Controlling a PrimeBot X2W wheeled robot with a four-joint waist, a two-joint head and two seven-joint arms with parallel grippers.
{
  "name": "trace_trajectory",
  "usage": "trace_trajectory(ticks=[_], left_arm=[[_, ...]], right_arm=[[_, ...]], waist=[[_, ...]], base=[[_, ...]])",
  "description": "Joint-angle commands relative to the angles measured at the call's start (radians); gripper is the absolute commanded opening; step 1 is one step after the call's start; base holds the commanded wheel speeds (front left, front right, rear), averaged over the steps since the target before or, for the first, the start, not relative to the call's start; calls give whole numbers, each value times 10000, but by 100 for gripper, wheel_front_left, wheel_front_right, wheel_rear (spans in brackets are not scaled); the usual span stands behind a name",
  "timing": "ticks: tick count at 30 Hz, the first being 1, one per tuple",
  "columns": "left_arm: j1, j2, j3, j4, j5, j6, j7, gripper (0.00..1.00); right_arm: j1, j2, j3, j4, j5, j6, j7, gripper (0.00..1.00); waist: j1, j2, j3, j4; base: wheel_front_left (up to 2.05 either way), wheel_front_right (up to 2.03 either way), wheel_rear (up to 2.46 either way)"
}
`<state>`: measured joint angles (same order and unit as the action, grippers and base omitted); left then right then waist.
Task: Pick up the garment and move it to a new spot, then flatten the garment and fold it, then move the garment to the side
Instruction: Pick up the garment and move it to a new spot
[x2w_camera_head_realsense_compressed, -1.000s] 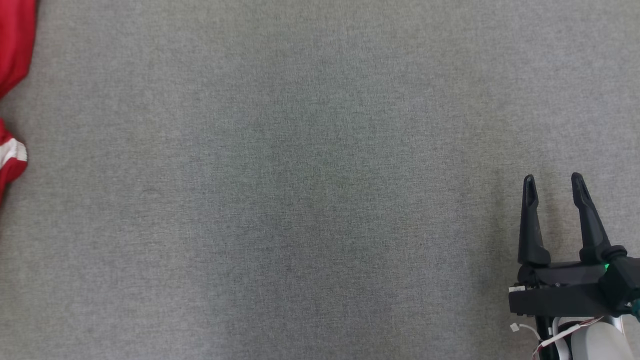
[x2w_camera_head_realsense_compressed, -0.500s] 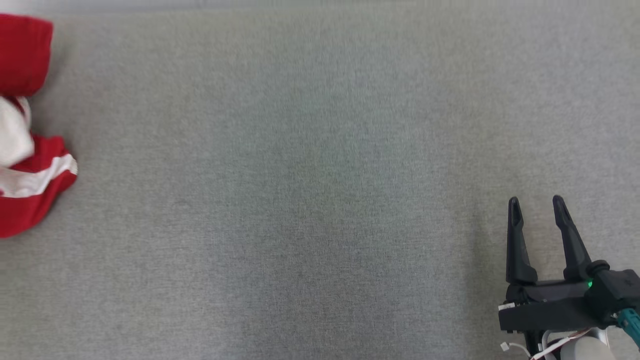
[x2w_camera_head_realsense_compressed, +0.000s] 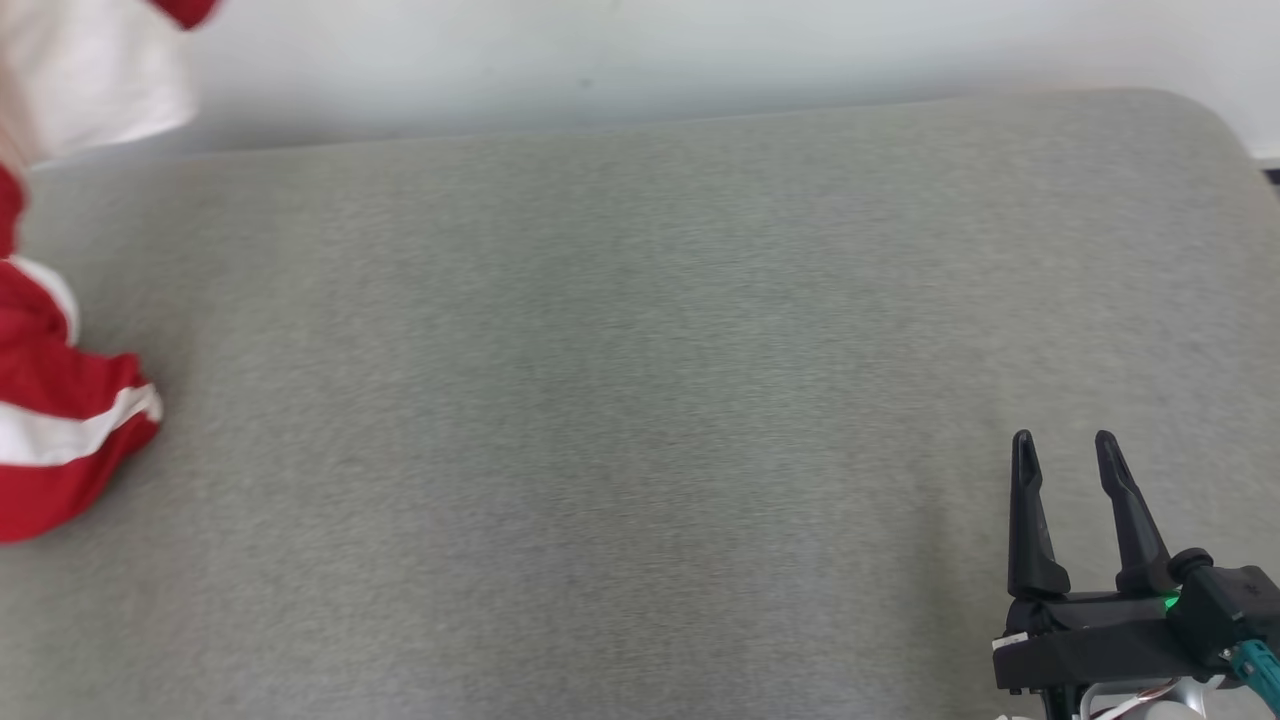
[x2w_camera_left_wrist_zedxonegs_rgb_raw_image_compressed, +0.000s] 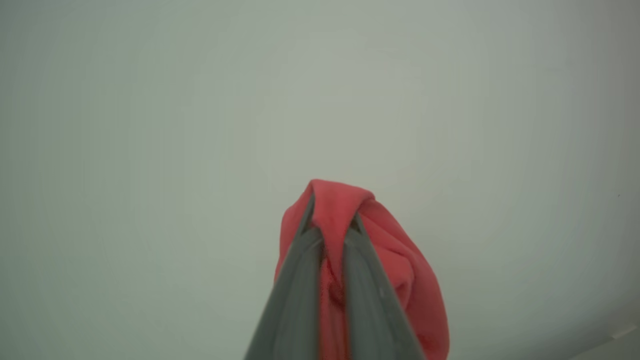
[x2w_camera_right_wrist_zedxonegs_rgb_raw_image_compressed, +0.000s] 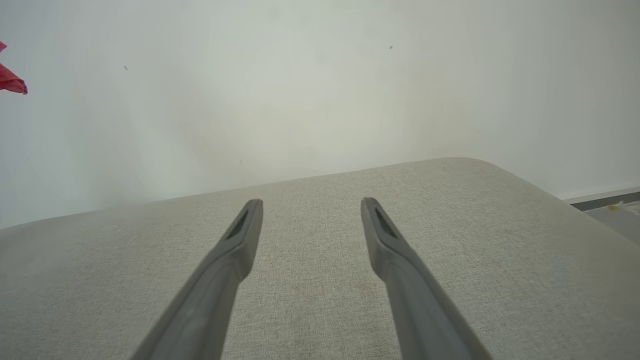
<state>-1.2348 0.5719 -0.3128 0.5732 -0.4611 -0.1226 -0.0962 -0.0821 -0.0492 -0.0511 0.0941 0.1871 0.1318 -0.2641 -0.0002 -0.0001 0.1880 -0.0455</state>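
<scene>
The garment (x2w_camera_head_realsense_compressed: 60, 420) is red with white stripes. It hangs at the far left of the head view, its lower part resting on the grey cushion (x2w_camera_head_realsense_compressed: 640, 400) and its upper part rising out of frame. In the left wrist view my left gripper (x2w_camera_left_wrist_zedxonegs_rgb_raw_image_compressed: 331, 220) is shut on a bunched fold of the red garment (x2w_camera_left_wrist_zedxonegs_rgb_raw_image_compressed: 400, 270), lifted against a pale wall. My right gripper (x2w_camera_head_realsense_compressed: 1063, 442) stands open at the lower right, above the cushion, nothing between its fingers. The right wrist view shows the same open gripper (x2w_camera_right_wrist_zedxonegs_rgb_raw_image_compressed: 311, 204) and a red scrap of garment (x2w_camera_right_wrist_zedxonegs_rgb_raw_image_compressed: 12, 82) at the left edge.
A pale wall (x2w_camera_head_realsense_compressed: 700, 50) runs behind the cushion's far edge. The cushion's rounded far right corner (x2w_camera_head_realsense_compressed: 1200, 110) ends near a strip of floor (x2w_camera_right_wrist_zedxonegs_rgb_raw_image_compressed: 610, 210).
The head camera has tilted up, bringing the wall and the cushion's far edge into view. More of the garment shows, and it now hangs higher at the left. My right gripper stays open.
</scene>
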Motion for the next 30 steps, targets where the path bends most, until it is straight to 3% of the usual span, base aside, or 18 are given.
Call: trace_trajectory(ticks=[1,16,22,29,30], left_arm=[[-14,-139,-67,-255,-20,46,77,0],[2559,-2215,-1389,-2888,-466,862,599,0],[4077,-2949,-1982,-3022,-644,1084,339,0],[5985,-3527,-2889,-2068,-563,1187,-63,0],[6142,-3616,-2984,-1937,-573,1166,-146,12]], right_arm=[[63,-17,25,14,79,-21,-7,100],[20,-17,324,86,418,-21,-6,100],[90,-19,408,121,476,-21,-7,100],[53,-19,585,171,527,-21,-7,100],[46,-15,598,182,528,-21,-8,100]], waist=[[2,1,-106,-526],[2,1,20,-1953],[2,1,-11,-2098],[2,1,12,-2129],[2,1,4,-2092]], base=[[0,0,0],[0,0,0],[0,0,0],[0,0,0],[0,0,0]])
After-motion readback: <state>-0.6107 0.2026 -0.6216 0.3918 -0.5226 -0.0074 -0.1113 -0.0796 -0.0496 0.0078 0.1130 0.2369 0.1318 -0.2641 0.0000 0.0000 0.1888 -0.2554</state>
